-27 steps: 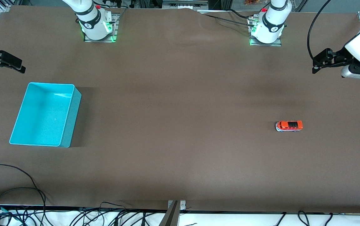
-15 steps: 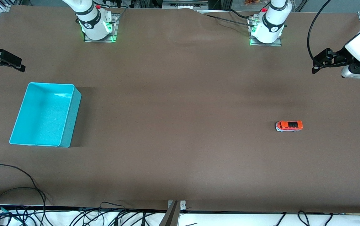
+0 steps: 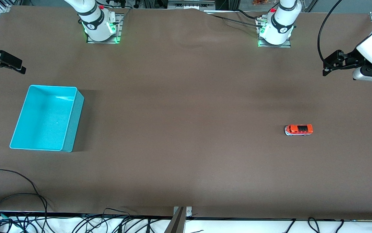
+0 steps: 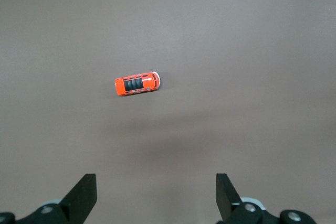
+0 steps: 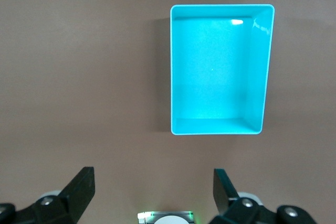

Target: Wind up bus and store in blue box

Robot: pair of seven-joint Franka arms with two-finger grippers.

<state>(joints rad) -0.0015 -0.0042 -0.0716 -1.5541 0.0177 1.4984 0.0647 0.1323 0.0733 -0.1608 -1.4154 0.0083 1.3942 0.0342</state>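
Left gripper (image 3: 324, 68): at the right edge of the front frame, upper third, up over bare table (image 3: 186, 155) at the left arm's end; fingers (image 4: 84, 195) spread wide in the left wrist view, nothing between them. Right gripper (image 3: 22, 69): at the left edge of the front frame, upper third, over the table at the right arm's end, just above the box (image 3: 72, 126) in the picture; fingers (image 5: 81, 188) likewise wide apart in the right wrist view, holding nothing.

Bus (image 3: 298, 129): right of centre in the front frame, slightly below mid-height, on its wheels on the table, lengthwise across the picture, well apart from both grippers and from the box. Orange roof with a dark panel, pale lower body. Which end is the nose: hard to tell from here, probably the rounded pale end toward the frame's centre. In the left wrist view, left of centre and above the middle, alone on brown cloth.

Box: left part of the front frame at mid-height, open side up, seemingly with nothing inside, long side running up and down the picture. Fills the upper centre of the right wrist view.

Cables (image 3: 27, 200): along the lower left edge of the front frame.
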